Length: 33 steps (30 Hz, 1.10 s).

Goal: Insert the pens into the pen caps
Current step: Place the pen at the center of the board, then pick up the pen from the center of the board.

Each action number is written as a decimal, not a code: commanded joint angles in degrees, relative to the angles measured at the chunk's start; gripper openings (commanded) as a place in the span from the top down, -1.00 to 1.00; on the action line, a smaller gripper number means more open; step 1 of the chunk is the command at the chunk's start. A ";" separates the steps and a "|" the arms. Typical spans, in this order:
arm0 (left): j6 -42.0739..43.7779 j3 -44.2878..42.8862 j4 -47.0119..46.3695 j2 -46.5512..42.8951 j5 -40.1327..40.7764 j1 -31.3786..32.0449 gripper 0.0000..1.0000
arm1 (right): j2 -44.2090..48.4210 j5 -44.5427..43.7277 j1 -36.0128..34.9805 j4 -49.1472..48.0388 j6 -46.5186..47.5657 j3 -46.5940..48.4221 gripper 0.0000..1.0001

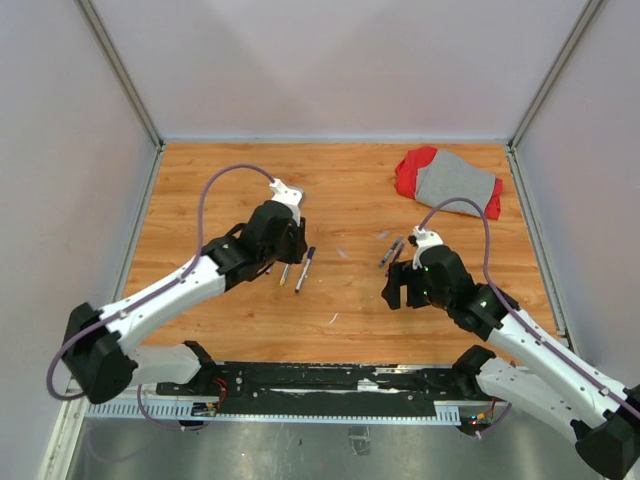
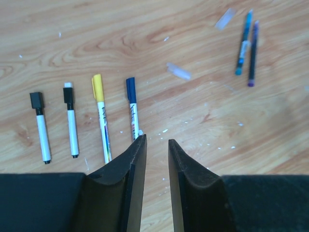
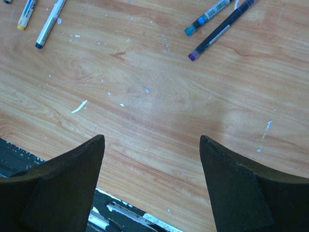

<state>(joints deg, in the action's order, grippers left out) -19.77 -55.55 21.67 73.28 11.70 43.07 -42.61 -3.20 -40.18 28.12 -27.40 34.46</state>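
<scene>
Wooden table [image 1: 350,300] carries four capped pens [image 2: 101,121] in a row just beyond the left fingers [image 2: 126,174], which stand slightly apart and empty. Two more pens [image 2: 244,43] lie well right of them; the right fingers [image 3: 67,179] gape wide, empty.

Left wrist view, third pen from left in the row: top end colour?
The pen has a yellow end, white barrel; clearest in the left wrist view.

Wood counter [image 1: 340,300] was scuffed and white-flecked. Red-and-grey cloth [image 1: 447,182] lay at its far right. Teal pen [image 2: 244,43] and purple pen [image 2: 253,53] lay side by side, left of the cloth and nearer. Row of four capped pens [image 2: 102,121] lay further left. White scrap [image 1: 333,318] lay nearer still.
</scene>
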 commanded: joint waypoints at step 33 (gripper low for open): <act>5.62 9.91 5.93 -29.38 -3.44 -0.27 0.32 | -33.45 -11.17 17.76 -8.80 -14.81 13.94 -0.03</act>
<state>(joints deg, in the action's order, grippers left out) -15.29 -46.04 28.36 44.14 7.94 43.09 -73.17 -9.54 -23.09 15.09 -37.91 45.52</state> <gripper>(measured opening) 0.338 0.520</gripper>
